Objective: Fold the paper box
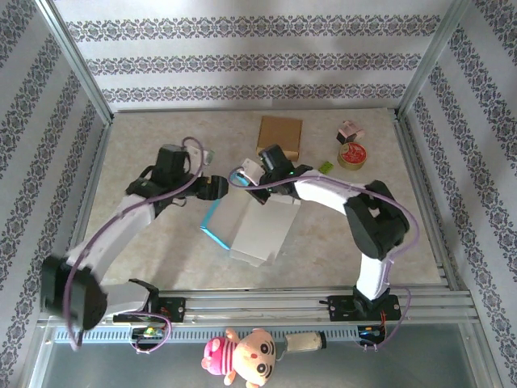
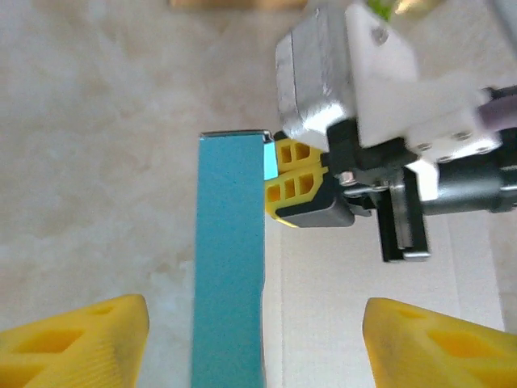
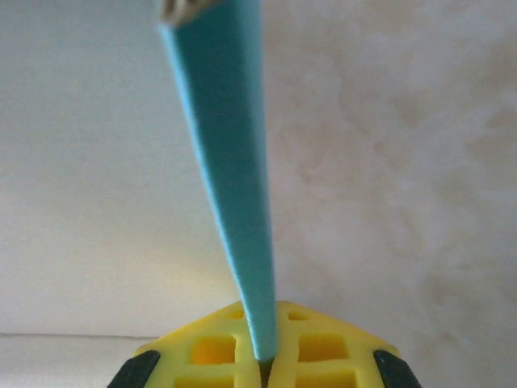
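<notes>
The right gripper [image 3: 262, 356] is clamping its yellow fingers tight on the thin edge of the teal flap [image 3: 230, 162] at the bottom middle of its wrist view. The left gripper [image 2: 257, 343] is hovering with jaws spread wide and gripping nothing, its fingers sitting in the lower corners of its view on either side of that flap. The paper box [image 1: 262, 230] is lying flattened mid-table [image 1: 161, 250] in the top view, with the flap along its left side.
</notes>
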